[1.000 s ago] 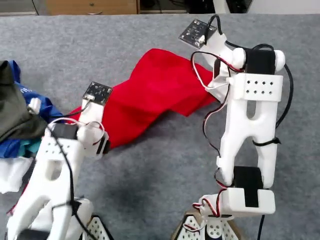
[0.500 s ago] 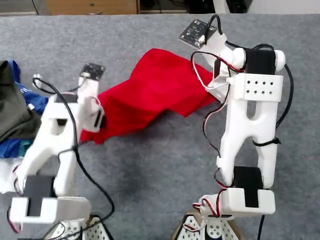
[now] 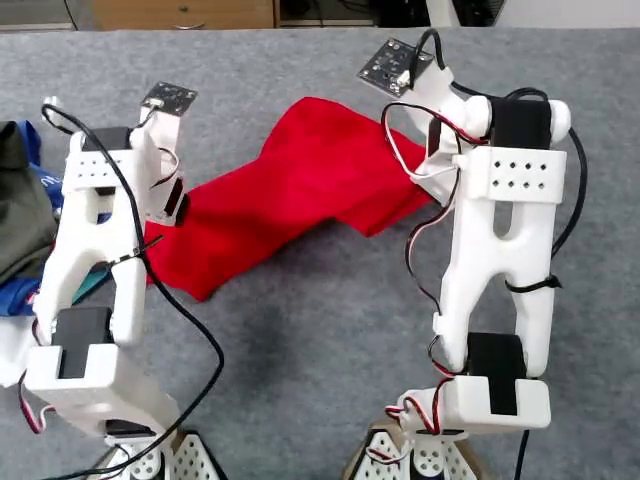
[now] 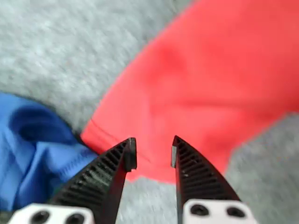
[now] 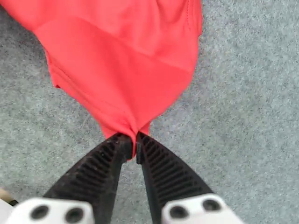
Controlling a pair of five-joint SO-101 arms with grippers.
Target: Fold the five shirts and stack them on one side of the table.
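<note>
So we've got the red shirt (image 3: 290, 195) sprawled in a crumpled diagonal band across the middle of the grey table (image 3: 300, 380). Our right gripper (image 5: 132, 143) is pinched tight on a bunched bit of the shirt's edge at the right-hand end. Our left gripper (image 4: 152, 151) hangs over the opposite end, jaws partly apart with nothing between them, right by a blue shirt (image 4: 32, 158) from the heap of other shirts (image 3: 15, 215) at the table's left edge.

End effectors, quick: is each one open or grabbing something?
Left end effector: open, holding nothing.
Right end effector: closed on the red shirt.
</note>
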